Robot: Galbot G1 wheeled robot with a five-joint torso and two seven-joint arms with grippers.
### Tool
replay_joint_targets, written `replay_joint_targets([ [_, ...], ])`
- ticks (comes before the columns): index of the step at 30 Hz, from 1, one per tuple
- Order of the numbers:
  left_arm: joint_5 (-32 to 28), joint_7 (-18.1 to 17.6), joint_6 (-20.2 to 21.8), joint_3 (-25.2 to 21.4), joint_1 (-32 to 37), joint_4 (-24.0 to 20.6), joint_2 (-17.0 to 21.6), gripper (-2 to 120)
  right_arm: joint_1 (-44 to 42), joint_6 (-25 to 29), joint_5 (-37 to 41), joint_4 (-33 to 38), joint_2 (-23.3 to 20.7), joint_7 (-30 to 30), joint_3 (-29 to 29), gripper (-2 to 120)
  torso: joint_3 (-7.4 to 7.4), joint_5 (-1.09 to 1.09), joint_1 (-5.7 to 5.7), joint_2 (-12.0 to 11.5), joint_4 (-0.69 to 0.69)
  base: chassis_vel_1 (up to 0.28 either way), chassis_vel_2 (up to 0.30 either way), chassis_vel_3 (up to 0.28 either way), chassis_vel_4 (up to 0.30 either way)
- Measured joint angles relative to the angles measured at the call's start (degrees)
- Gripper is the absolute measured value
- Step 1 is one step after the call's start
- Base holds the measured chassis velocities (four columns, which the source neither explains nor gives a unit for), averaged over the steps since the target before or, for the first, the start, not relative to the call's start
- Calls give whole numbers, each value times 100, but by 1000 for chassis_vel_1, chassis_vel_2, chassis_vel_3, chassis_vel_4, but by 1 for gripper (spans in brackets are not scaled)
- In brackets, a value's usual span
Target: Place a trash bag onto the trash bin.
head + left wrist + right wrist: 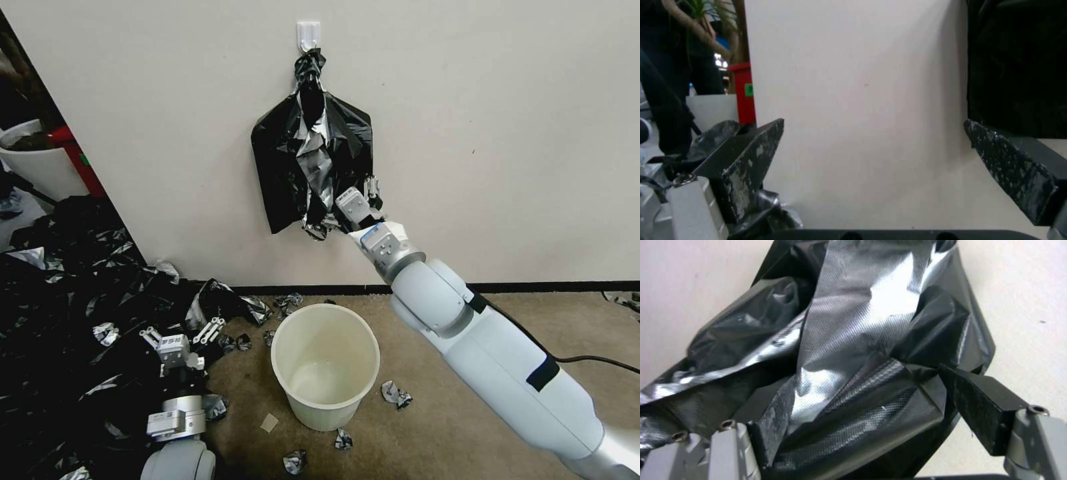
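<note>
Heap of black bags (60,320) sprawls at the left, its far edge cut off. Over it the left gripper (179,331) hovers high, jaws wide apart and empty. Beside it on the carpet stands the trash bin (325,365), upright, empty. Above, the stack of bags (311,160) hangs from a wall hook (308,33). The right arm stretches up, its right gripper (357,200) spread around the trash bag (853,350) at the stack's lower edge; whether the pads pinch it is unclear.
</note>
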Motion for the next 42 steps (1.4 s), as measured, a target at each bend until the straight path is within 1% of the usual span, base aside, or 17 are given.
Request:
replay_joint_targets([
  [5,4,0,3,8,-40,39,5,100,44,-205,-347,80,20,-356,44,84,0,1,0,0,0,0,0,0,0],
  [9,4,-2,4,1,-48,67,24,100,138,-312,-870,146,47,-715,65,93,0,0,0,0,0,0,0,0,0],
  [11,2,-6,4,-7,-50,85,39,100,260,-443,-1204,268,48,-1112,57,96,0,0,0,0,0,0,0,0,0],
  [12,2,-6,4,-7,-50,85,39,100,260,-443,-1204,268,48,-1112,57,96,0,0,0,0,0,0,0,0,0],
  [15,-3,-15,5,-11,-56,106,52,100,464,-759,-1599,411,53,-1993,16,96,-1,-1,0,0,0,0,0,0,0],
  [16,-3,-15,5,-11,-56,106,52,100,464,-759,-1599,411,53,-1993,16,96,-1,-1,0,0,0,0,0,0,0],
  [19,-6,-24,5,-12,-57,121,65,100,629,-827,-1836,278,94,-2427,-80,84,-1,0,0,0,0,0,0,0,0],
  [20,-8,-28,5,-14,-57,127,72,100,674,-829,-1878,188,113,-2469,-114,81,0,0,0,0,1,0,0,0,0],
  [21,-8,-28,5,-14,-57,127,72,100,674,-829,-1878,188,113,-2469,-114,81,0,0,0,0,1,0,0,0,0],
  [24,-13,-34,5,-21,-61,135,92,100,784,-831,-2016,-32,153,-2551,-178,70,0,0,0,0,1,0,0,0,0],
  [25,-13,-34,5,-21,-61,135,92,100,784,-831,-2016,-32,153,-2551,-178,70,0,0,0,0,1,0,0,0,0],
  [27,-18,-43,5,-30,-66,143,112,100,873,-831,-2197,-162,157,-2674,-207,58,0,0,0,0,1,0,0,0,0],
  [28,-18,-43,5,-30,-66,143,112,100,873,-831,-2197,-162,157,-2674,-207,58,0,0,0,0,1,0,0,0,0],
  [29,-21,-44,5,-31,-71,147,118,100,898,-831,-2291,-188,150,-2743,-207,52,0,0,0,0,1,0,0,0,0],
  [30,-24,-45,5,-31,-77,149,119,100,906,-830,-2385,-198,142,-2799,-202,51,0,0,0,0,1,0,0,0,0],
  [37,-41,-47,5,-21,-122,153,141,100,844,-828,-2708,-202,63,-2969,-83,51,0,0,0,0,0,0,0,0,0],
  [42,-52,-47,12,2,-164,159,158,100,718,-825,-2724,-135,29,-2972,77,59,-1,1,0,0,0,0,0,0,0],
])
